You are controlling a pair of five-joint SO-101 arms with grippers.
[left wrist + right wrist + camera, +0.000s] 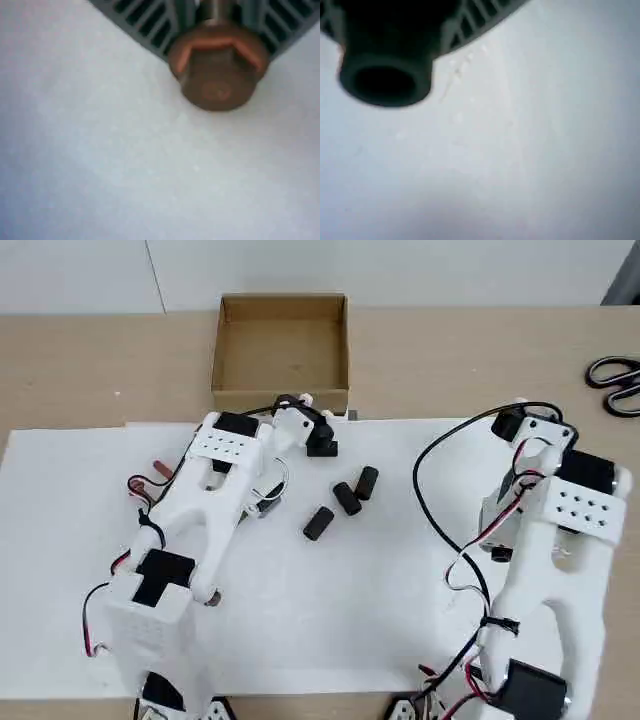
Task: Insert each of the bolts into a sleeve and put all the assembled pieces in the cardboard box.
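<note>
Left gripper (212, 12) is clamped tight on a bolt (217, 70). The copper hex head faces its wrist camera and the shank runs back between the ribbed jaws, so it looks held by the shank to keep it straight for mating. Where the shank's tip sits, I can't tell.

Over on the other side, the right gripper (395, 25) is closed around a black sleeve (385, 75). Its open bore is turned out towards the lens, free of the jaws, which looks like a hole being offered up to receive something.

From above, the left arm's head sits just in front of the cardboard box (260, 400), which stands at the middle of the worktop's (80, 360) far edge. The right arm is folded near the right edge. The two are well apart, so by my reading the pairing hasn't begun.

Three loose sleeves (346, 498) lie clustered near the middle of the worktop on the white sheet (350, 620), between the arms, in easy reach of either. The box looks empty. Scissors (615, 385) sit by the right edge, towards the far corner.
</note>
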